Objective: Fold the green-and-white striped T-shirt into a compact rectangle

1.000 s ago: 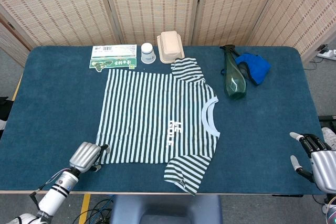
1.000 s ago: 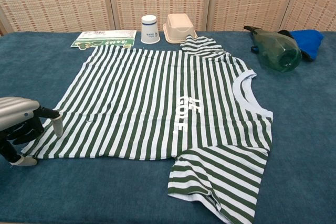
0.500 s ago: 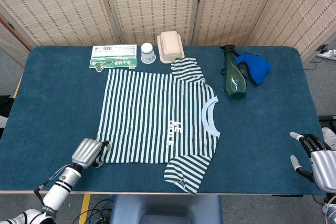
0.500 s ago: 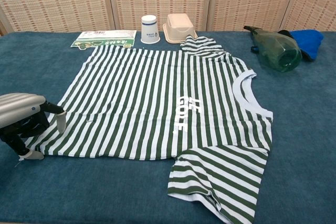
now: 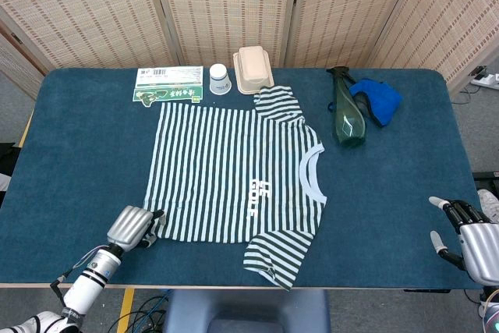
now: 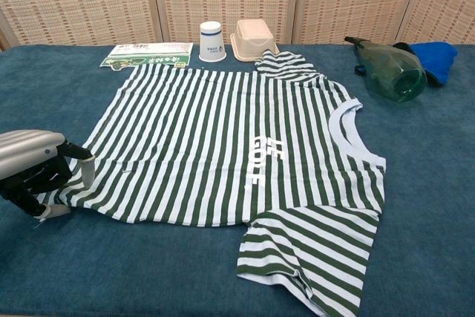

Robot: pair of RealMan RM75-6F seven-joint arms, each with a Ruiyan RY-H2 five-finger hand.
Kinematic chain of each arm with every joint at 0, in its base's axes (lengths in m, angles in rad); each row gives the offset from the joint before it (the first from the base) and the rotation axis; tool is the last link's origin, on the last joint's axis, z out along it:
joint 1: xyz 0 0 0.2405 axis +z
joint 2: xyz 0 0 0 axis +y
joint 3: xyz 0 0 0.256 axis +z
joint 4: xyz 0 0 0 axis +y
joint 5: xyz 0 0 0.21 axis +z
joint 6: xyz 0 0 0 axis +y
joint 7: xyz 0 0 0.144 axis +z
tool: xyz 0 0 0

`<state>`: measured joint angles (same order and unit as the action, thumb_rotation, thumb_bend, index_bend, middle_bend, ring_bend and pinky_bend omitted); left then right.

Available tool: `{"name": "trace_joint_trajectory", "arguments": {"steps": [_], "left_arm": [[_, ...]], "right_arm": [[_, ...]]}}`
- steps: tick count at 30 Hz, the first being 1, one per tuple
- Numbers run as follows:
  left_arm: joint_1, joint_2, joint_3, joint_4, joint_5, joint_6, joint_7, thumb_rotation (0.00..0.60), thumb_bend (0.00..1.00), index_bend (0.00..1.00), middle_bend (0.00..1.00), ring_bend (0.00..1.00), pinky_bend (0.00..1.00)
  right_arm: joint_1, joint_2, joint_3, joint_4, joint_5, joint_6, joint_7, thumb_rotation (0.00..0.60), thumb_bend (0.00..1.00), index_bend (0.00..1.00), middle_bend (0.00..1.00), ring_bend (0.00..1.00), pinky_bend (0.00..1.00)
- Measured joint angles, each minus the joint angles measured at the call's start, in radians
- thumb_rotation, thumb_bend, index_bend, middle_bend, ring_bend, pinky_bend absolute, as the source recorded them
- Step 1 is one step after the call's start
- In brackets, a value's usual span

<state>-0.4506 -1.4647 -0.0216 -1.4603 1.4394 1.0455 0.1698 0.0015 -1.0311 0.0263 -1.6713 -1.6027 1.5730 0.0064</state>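
The striped T-shirt (image 6: 223,146) lies flat on the counter (image 5: 93,161), and the left hand (image 6: 33,172) grasps its hem corner between the fingers (image 6: 83,172). The right hand (image 5: 466,238) rests far from the shirt, fingers released and apart

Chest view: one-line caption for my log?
Left hand at the hem corner of the flat striped T-shirt on the blue table.

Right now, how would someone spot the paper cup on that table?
Look along the far edge of the blue table, just beyond the striped shirt. The cup stands upside down between a flat green packet and a beige box; it alone is white and round.
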Motion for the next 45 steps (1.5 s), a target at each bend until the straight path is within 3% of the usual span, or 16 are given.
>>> {"name": "trace_joint_trajectory", "arguments": {"steps": [11,19,23,27,31,37,45], "left_arm": [[-0.006,-0.007,0.012,0.004,0.015,0.012,-0.013,0.6,0.53,0.55,0.92,0.86,0.95],[-0.008,-0.017,0.016,0.006,0.022,0.023,-0.017,0.6,0.56,0.57,0.92,0.86,0.95],[-0.01,-0.019,0.019,0.004,0.027,0.028,-0.018,0.6,0.56,0.57,0.93,0.87,0.95],[-0.012,-0.019,0.02,-0.001,0.027,0.027,-0.018,0.6,0.56,0.57,0.94,0.88,0.95],[-0.013,-0.018,0.022,-0.007,0.029,0.031,-0.015,0.6,0.56,0.57,0.94,0.88,0.95],[-0.014,-0.018,0.024,-0.015,0.028,0.035,-0.009,0.6,0.56,0.57,0.94,0.88,0.95],[-0.013,-0.017,0.025,-0.016,0.017,0.033,-0.004,0.6,0.56,0.57,0.94,0.88,0.95]], "right_arm": [[0.006,0.001,-0.003,-0.006,-0.021,-0.002,-0.008,0.6,0.39,0.2,0.31,0.3,0.41],[0.023,-0.006,-0.013,-0.008,-0.063,-0.015,-0.047,0.6,0.39,0.2,0.37,0.37,0.43],[0.049,-0.017,-0.015,-0.006,-0.095,-0.042,-0.092,0.6,0.39,0.22,0.44,0.46,0.56],[0.092,-0.038,-0.016,-0.001,-0.131,-0.093,-0.132,0.6,0.36,0.28,0.63,0.65,0.83],[0.147,-0.064,-0.023,0.0,-0.159,-0.181,-0.166,0.6,0.31,0.29,0.76,0.79,0.97],[0.241,-0.141,-0.03,0.01,-0.183,-0.329,-0.213,0.6,0.27,0.36,0.87,0.9,1.0],[0.346,-0.254,-0.024,0.087,-0.147,-0.492,-0.263,0.6,0.29,0.38,0.87,0.92,1.0]]}}
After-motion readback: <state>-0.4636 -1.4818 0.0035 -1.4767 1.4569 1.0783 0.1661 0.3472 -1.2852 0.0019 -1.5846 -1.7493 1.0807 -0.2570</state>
